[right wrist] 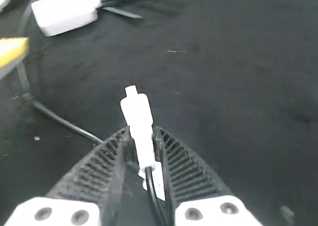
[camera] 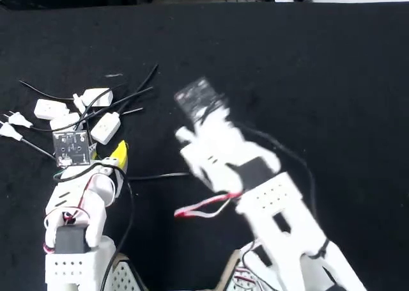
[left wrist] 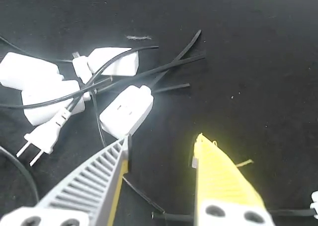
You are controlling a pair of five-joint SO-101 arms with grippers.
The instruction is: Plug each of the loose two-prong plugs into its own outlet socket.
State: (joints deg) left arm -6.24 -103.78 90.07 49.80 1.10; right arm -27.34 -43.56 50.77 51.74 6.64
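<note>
Right wrist view: right fingers (right wrist: 107,161) clench a white plug (right wrist: 136,119), its prongs seemingly pointing outward; left fingers (left wrist: 223,176) gape, outlet socket (left wrist: 126,112) just ahead.

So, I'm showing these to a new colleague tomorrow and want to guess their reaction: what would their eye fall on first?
Probably the white plug clamped in the right gripper, held out over the bare black table. Next comes the cluster of white outlet sockets and a loose plug in front of the left arm. There the yellow-fingered left gripper is open just short of one socket.
</note>
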